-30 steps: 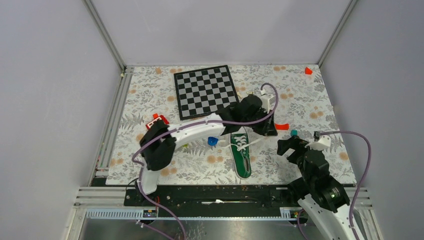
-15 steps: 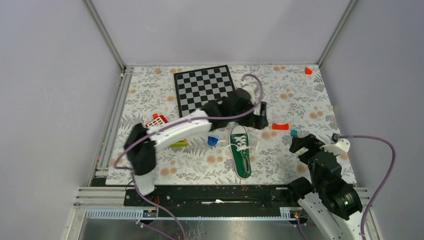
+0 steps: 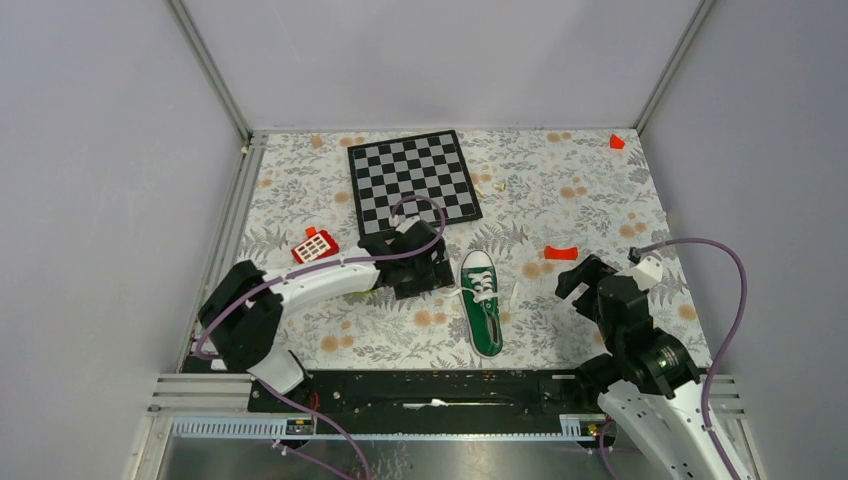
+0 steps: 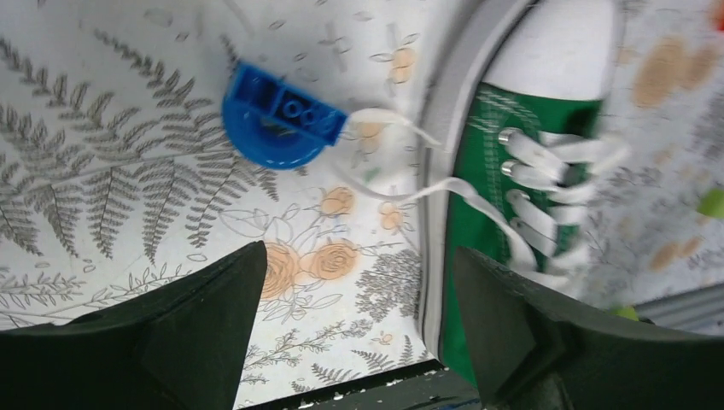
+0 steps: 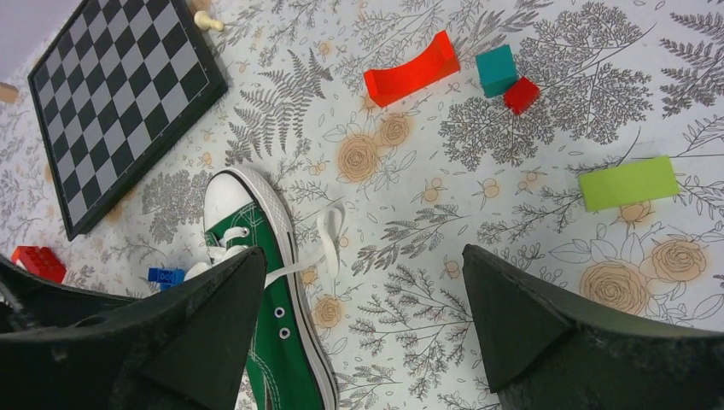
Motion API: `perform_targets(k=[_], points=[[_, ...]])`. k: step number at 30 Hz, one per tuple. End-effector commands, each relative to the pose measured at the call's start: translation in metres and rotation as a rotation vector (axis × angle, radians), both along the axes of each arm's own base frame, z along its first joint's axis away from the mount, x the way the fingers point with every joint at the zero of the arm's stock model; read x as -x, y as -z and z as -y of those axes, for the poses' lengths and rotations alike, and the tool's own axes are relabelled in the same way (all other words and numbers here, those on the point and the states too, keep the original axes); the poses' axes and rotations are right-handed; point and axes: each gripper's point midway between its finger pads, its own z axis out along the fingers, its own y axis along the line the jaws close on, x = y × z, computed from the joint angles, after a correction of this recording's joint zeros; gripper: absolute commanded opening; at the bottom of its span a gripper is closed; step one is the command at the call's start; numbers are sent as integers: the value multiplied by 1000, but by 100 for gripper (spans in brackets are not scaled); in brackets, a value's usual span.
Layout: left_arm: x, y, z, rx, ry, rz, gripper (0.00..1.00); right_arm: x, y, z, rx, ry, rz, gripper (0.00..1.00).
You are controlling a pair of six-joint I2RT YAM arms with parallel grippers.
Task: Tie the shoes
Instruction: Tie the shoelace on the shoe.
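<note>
The green shoe (image 3: 483,308) lies on the flowered mat with its white toe cap pointing away from the arms. Its white laces (image 4: 546,162) are threaded, and the loose ends trail on the mat on both sides, one lace end (image 5: 329,229) on the right. My left gripper (image 3: 428,272) hovers just left of the shoe's toe, open, with bare mat between its fingers (image 4: 179,333). My right gripper (image 3: 578,284) hangs open to the right of the shoe (image 5: 266,299), holding nothing. In the left wrist view the shoe (image 4: 491,222) runs along the right finger.
A blue round brick (image 4: 277,115) lies by the left lace end. A chessboard (image 3: 412,180) sits behind the shoe. A red arch (image 5: 410,68), teal cube (image 5: 497,68), small red cube (image 5: 521,94) and green block (image 5: 627,182) lie to the right, a red toy (image 3: 314,245) to the left.
My left gripper has opened and drawn back from beyond the shoe's toe to its left side. The right arm swung out right and came back towards the shoe.
</note>
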Motion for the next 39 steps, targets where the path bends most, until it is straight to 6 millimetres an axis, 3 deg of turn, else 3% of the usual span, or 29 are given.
perform_targets(k=[1,5,10,13,28,30,32,33,36,39], points=[[1,11,8,62,-179,-102,85,-3,-3,-8,-56,-1,2,91],[-4,23,3,55,-306,-125,79,-1,-2,-10,-80,-5,12,90],[-8,31,16,33,-350,-181,76,1,1,-11,-91,-11,7,90],[-2,39,16,-25,-389,-211,67,1,2,-11,-91,-11,2,89],[-4,78,-2,-94,-515,-250,53,5,12,-11,-83,-13,-29,90],[-4,82,-4,-100,-521,-251,39,5,18,-14,-91,-19,-48,90],[-5,86,-5,-108,-518,-258,9,5,25,-19,-106,-31,-75,88],[-4,85,-5,-107,-510,-262,0,4,29,-24,-120,-43,-91,87],[-5,71,-8,-83,-472,-222,0,3,44,-40,-163,-82,-163,83],[-1,57,-25,-76,-468,-166,0,1,57,-57,-212,-114,-233,82]])
